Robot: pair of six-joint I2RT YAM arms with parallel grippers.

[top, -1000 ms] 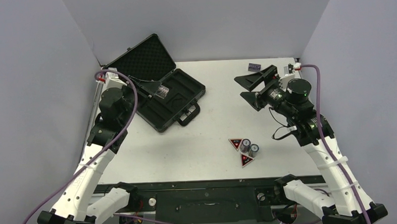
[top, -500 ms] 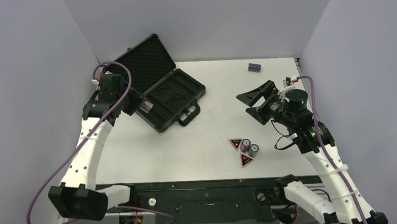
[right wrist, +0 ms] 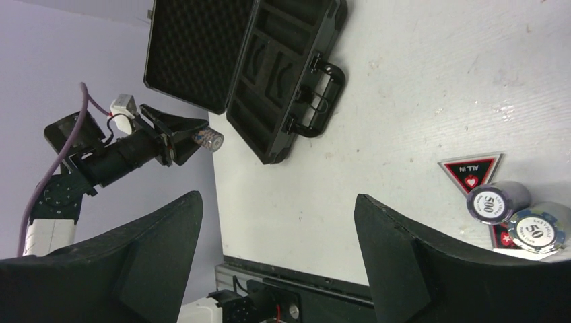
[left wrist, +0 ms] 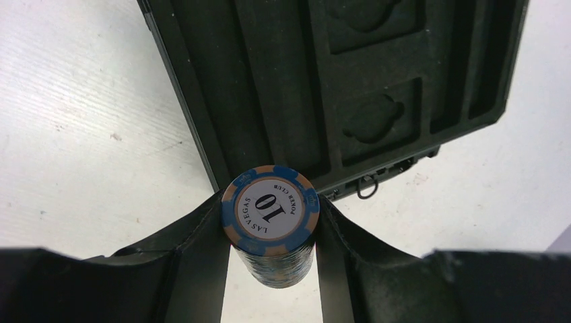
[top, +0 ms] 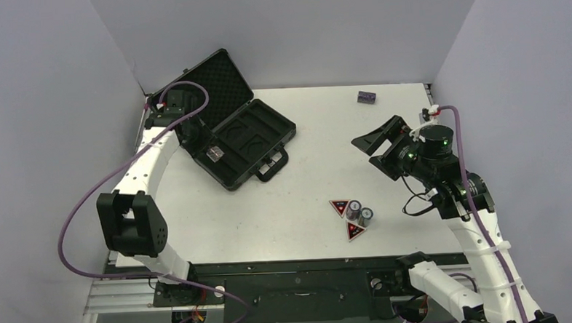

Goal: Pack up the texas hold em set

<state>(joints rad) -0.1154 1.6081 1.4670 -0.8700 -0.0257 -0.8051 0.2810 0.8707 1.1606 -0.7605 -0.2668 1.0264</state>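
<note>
Blue-and-tan poker chips in a short cylindrical chip stack (left wrist: 269, 212), "10" on the top face, sit pinched between the black fingers of the left gripper (left wrist: 269, 235). The jaws are partly closed and snug on both sides of it, hanging above the left end of the black hard briefcase (top: 262, 137). We're in the loading step: that stack is at the case but not yet down in the foam. Next call, by my read, is to carry it further in over the long foam channel (left wrist: 269, 81), line the cylinder up lengthwise with it, then lower and let go. Watch the edges: the tray wall is right under the fingers, the raised egg-crate lid (top: 208, 83) stands just behind the arm, and the enclosure wall is close on the left, so room is tight there. Toward the handle (top: 272, 164) and the white table (top: 318, 124) it opens up. Over on the other side, the right gripper (top: 383, 148) hovers with jaws spread wide, holding nothing. Near the front edge lie two more chip stacks (top: 353, 208), touching each other, with two red-and-black triangular tokens (top: 339, 206) tight beside them. A small purple block (top: 368, 96) lies well apart by the back wall
</note>
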